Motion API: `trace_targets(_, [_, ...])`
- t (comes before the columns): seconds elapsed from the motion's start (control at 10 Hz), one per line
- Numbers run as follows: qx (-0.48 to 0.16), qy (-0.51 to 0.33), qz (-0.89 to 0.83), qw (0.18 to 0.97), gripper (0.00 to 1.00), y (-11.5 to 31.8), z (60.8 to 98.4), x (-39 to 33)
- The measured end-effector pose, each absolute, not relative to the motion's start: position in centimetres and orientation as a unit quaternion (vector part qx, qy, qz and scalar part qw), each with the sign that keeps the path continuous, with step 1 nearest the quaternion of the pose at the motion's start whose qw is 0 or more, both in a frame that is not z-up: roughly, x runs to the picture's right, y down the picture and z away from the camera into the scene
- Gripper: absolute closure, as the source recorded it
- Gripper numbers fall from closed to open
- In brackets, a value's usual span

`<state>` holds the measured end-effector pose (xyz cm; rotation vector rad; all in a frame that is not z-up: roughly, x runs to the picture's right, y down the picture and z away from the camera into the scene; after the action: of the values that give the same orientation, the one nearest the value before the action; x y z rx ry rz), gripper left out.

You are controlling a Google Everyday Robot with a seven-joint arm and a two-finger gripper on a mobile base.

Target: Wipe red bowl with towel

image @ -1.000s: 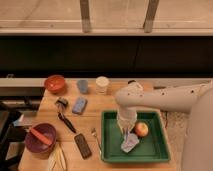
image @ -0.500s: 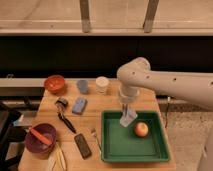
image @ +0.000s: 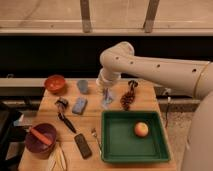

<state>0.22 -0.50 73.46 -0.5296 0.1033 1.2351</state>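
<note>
One gripper (image: 106,92) at centre frame, jaws pinching one limp bluish cloth towel (image: 107,101), one round red bowl (image: 55,82) at upper left, one rectangular green tray (image: 120,146) lower right, one apple (image: 141,129) inside.

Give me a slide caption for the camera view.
Gripper holds the towel between the red bowl and the green tray.

The gripper (image: 106,93) is hanging at centre frame, gripping the towel (image: 107,101). Toward the bowl (image: 55,83) at upper left, a cup (image: 83,86) is standing in the way, a sponge (image: 79,105) lying just below it. Bare table (image: 97,116) is showing between cup and towel. The tray (image: 112,150) is filling the lower right.
</note>
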Motion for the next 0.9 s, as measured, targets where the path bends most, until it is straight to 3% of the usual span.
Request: trace_targets(0.9, [-0.239,0.028,0.568,0.787,1.00,-1.2,74.2,-0.6])
